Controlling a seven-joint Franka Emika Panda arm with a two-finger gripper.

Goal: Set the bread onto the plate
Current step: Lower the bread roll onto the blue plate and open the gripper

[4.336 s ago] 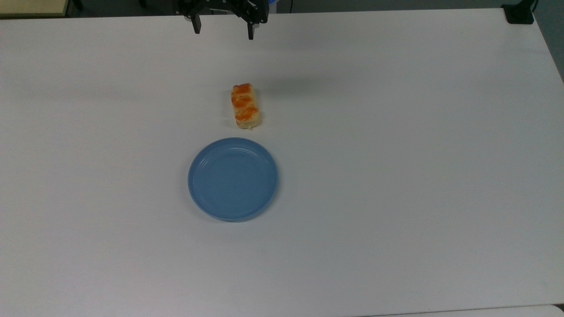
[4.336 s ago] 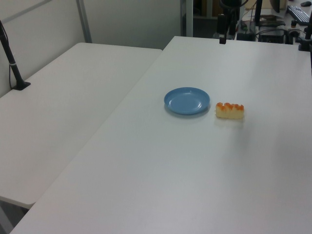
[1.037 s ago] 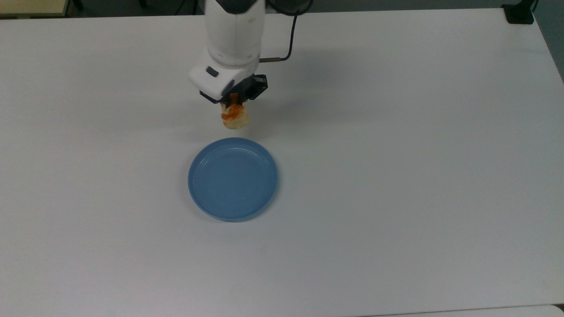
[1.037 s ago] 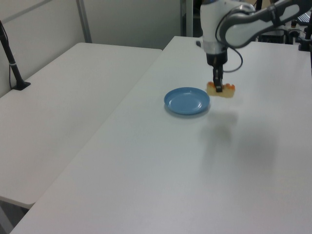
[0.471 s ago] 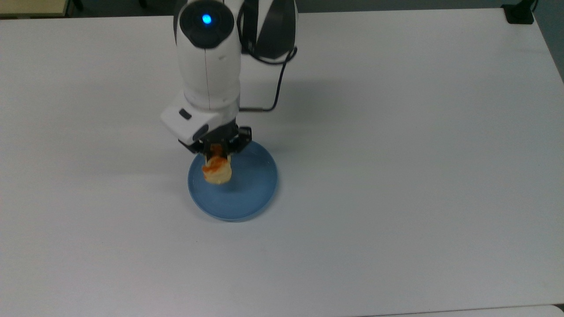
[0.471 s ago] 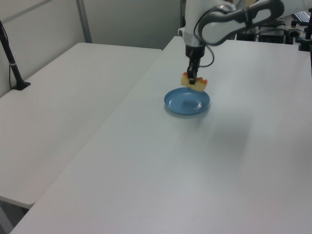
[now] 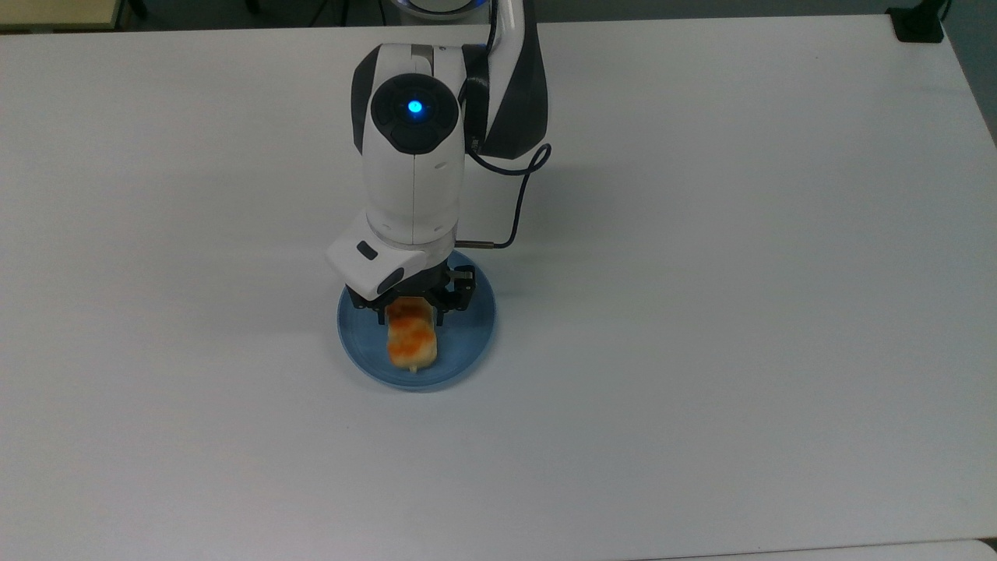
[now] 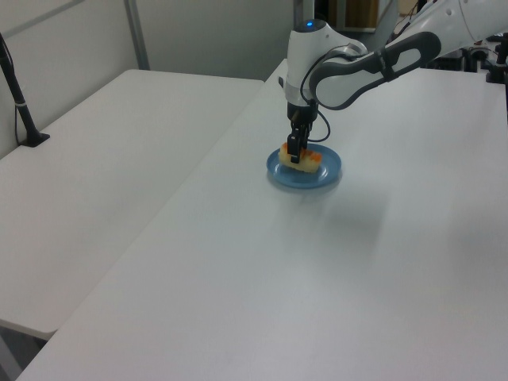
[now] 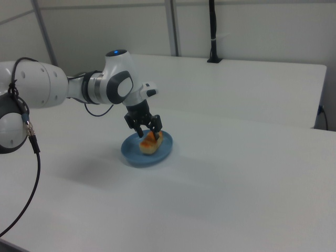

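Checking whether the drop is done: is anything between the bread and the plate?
Nothing; in the right view the bread appears to rest directly on the plate, with the claw straddling it, fingers spread.

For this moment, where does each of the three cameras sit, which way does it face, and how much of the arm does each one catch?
Top view: overhead, looking down on the white table; white arm above the round light-blue plate.
Left view: raised beside the table, looking along it; arm enters from the left view's upper right.
Right view: raised on the other side; arm enters from the right view's left.
All three share the gripper, the plate and the pale orange-glazed bread.
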